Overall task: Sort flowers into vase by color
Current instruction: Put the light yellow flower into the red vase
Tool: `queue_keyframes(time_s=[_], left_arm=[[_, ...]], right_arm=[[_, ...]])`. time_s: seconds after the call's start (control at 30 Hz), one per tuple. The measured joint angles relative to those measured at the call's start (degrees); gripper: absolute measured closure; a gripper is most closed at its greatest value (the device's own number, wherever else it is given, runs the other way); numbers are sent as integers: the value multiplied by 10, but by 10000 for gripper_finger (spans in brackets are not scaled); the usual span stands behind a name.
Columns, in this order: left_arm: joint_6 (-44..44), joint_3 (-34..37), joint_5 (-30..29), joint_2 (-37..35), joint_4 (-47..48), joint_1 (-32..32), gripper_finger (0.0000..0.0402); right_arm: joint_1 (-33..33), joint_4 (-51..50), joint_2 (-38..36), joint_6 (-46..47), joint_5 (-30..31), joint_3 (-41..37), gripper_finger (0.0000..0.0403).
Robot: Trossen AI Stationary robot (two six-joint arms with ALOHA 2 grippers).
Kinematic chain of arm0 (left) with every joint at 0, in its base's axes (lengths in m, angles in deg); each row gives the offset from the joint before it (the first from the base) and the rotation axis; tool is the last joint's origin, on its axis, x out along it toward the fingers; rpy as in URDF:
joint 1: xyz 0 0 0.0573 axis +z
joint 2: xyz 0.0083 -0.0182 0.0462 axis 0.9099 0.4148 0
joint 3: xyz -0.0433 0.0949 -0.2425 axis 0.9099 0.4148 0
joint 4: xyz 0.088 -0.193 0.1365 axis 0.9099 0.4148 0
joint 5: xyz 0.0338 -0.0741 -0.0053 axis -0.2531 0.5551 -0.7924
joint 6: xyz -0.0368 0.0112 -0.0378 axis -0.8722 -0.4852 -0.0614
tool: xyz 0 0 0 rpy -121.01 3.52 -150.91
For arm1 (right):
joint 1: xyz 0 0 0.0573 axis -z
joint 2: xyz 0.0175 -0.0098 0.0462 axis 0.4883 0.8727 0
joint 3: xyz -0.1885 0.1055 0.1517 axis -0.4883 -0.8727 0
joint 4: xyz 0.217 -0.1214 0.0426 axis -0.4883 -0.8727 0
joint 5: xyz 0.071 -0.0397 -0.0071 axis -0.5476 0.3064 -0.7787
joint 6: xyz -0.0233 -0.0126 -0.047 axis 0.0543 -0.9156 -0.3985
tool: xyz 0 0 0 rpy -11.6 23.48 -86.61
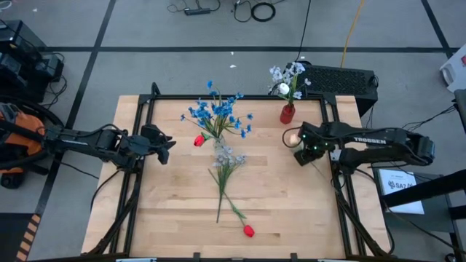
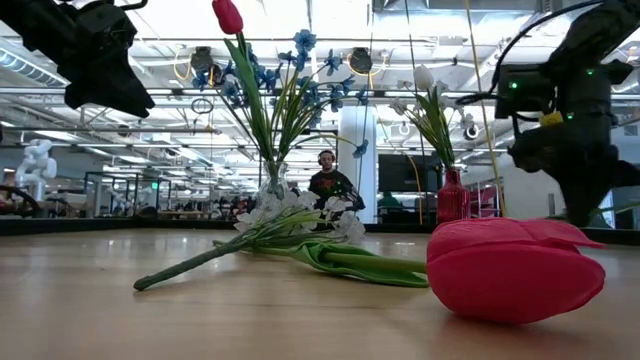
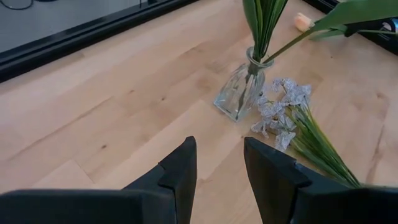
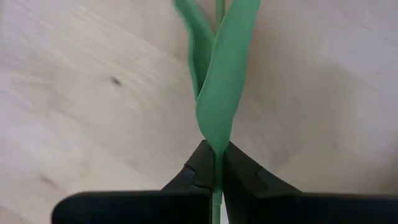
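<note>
A clear glass vase holds the blue flowers and one red tulip. A red vase at the far edge holds white flowers. A white-lilac spray and a second red tulip lie flat on the table. My right gripper is shut on a cream tulip, just near of the red vase. My left gripper hovers open to the left of the clear vase, touching nothing. My right gripper pinches the cream tulip's green stem between its two fingers, just below where the leaves start. The fingers lie across the stem. The bud points toward the table's left, and the bare stem end trails toward the near right.
A black frame borders the wooden table. A black box sits beyond the far right corner. The near left and near right parts of the tabletop are bare wood. People show far off in the room in the low view.
</note>
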Motion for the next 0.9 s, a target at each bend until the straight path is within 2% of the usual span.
queue_keyframes(time_s=[0.17,0.37,0.63,0.8,0.9], left_arm=[[0,0,-2,0,2,0,262],[0,0,-2,0,2,0,262],[-3,0,-2,0,3,0,263],[-4,0,-21,0,2,0,263],[-4,0,-28,0,1,0,263]], right_arm=[[-22,118,-23,-53,3,1,400],[-32,309,-92,-147,66,2,401],[-12,543,-215,-360,156,2,402],[60,573,-267,-411,149,3,402],[130,595,-269,-420,78,3,403]])
